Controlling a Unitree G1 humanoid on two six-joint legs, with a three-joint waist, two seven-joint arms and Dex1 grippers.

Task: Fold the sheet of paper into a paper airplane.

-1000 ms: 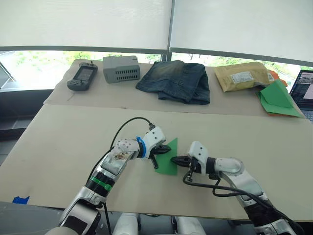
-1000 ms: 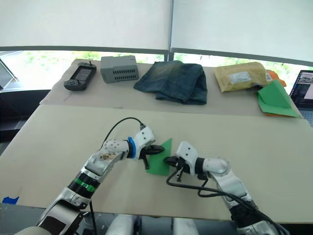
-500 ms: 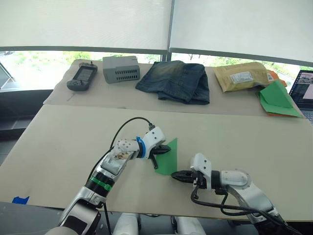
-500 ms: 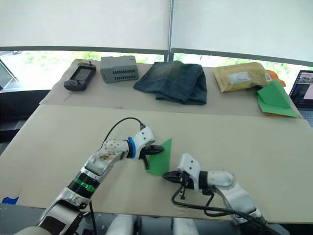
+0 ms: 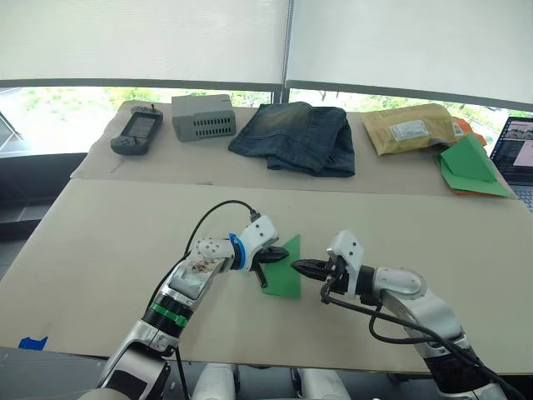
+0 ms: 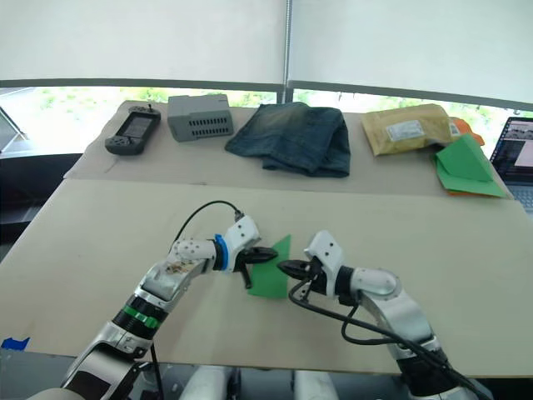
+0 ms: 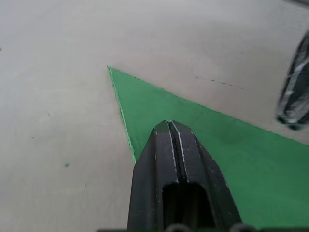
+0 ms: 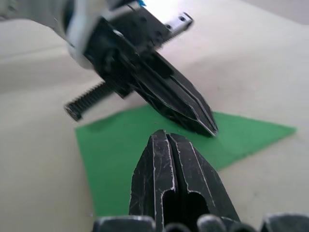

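Folded sheet of paper lying flat on the near half of the tan surface, between the two end effectors. The paper is a bright green pointed wedge, its tip directed away from the robot.

Left end effector: fingers pressed together with no gap, as the left wrist view confirms, tips resting on the paper's left part and pinning it to the surface rather than gripping it.

Right end effector: fingers likewise closed against each other, holding nothing, poised at the paper's right edge and pointing toward the left end effector; whether it touches the paper cannot be told. In the right wrist view the two sets of closed fingers face each other over the green sheet.

Far strip of the surface, from the robot's left to right: a handheld controller, a grey vented box, folded jeans, a padded mailer, a green paper stack and a laptop's edge.
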